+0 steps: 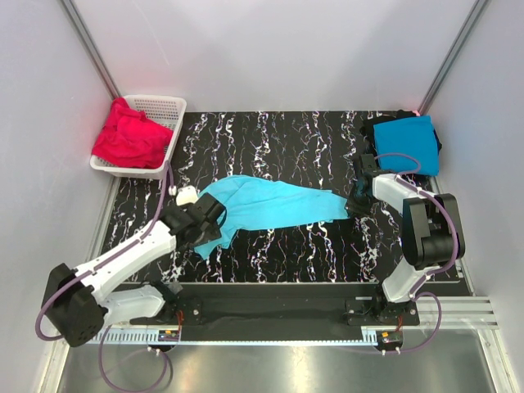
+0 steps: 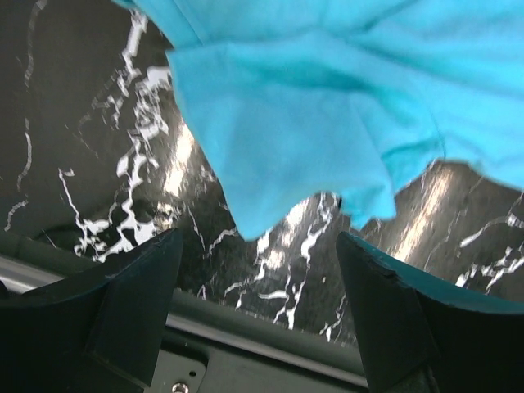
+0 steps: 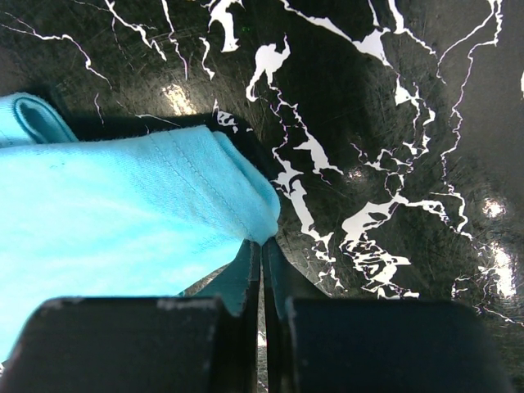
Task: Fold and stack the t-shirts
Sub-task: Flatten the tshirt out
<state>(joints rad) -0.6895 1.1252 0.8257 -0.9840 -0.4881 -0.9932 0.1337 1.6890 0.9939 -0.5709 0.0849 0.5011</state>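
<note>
light turquoise t-shirt (image 1: 270, 205) stretched out right of the basket (image 1: 169, 106), far corner pinched in the clamped-shut right gripper (image 3: 260, 254), left gripper (image 2: 260, 237) gaping empty over the end nearest the basket. likely to bunch or drag crooked if pulled by that corner alone, or to slip the thin pinch. farther right of the basket, blue t-shirt (image 1: 407, 141) folded atop a black t-shirt (image 1: 370, 128); inside it, red t-shirts (image 1: 127, 135); in the way, only the left arm (image 1: 123, 258).
</note>
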